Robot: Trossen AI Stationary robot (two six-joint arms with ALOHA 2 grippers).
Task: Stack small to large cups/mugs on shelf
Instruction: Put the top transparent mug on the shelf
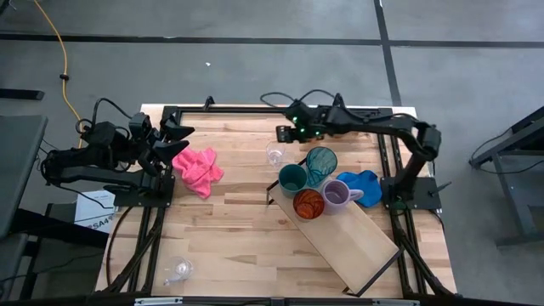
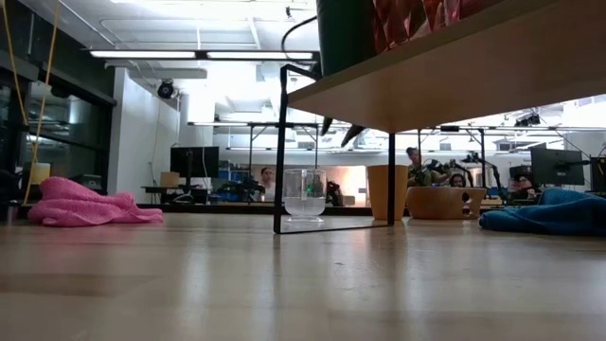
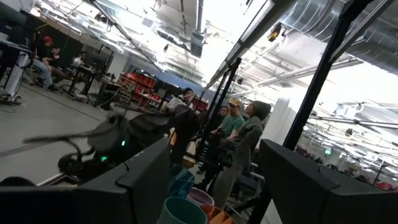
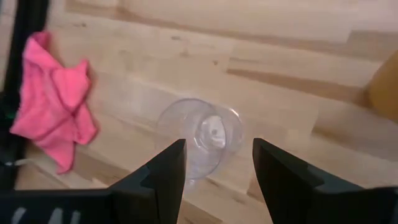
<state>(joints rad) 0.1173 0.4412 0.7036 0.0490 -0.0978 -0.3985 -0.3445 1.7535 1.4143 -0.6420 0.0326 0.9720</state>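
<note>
The shelf [image 1: 348, 238], a light-wood board on a thin black frame, stands slantwise on the table's right half. On its far end stand a green cup [image 1: 292, 178], a teal tumbler [image 1: 320, 164], an orange mug [image 1: 308, 202] and a purple mug [image 1: 337, 194]. A clear glass [image 1: 274, 153] stands upright on the table beyond the shelf. My right gripper [image 1: 282, 133] hovers open above it, tipped down; in the right wrist view the glass [image 4: 199, 134] shows just past the gripper [image 4: 217, 149]. My left gripper [image 1: 182, 140] waits open at the far left, raised.
A pink cloth [image 1: 197, 168] lies left of centre and a blue cloth [image 1: 361, 181] beside the shelf on the right. A second clear glass [image 1: 178, 269] stands near the front left. In the low view tan mugs [image 2: 385, 192] stand behind the shelf's legs.
</note>
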